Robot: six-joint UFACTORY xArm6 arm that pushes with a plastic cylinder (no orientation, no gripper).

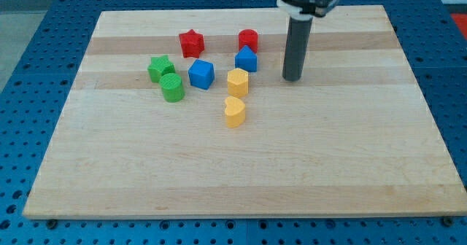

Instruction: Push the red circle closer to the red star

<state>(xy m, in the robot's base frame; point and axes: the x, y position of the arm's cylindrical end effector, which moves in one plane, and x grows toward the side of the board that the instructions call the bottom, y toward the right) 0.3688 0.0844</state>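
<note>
The red circle (248,39) sits near the top middle of the wooden board (241,165). The red star (191,42) lies to its left, a block's width or so apart. My tip (292,77) is to the right of the red circle and a little lower, not touching any block. A blue block (246,59) sits directly below the red circle, touching or nearly touching it.
A blue cube (201,74) lies below the red star. A green star (159,68) and a green cylinder (172,88) are at the left. A yellow block (238,82) and a yellow heart (233,111) lie below the blue block.
</note>
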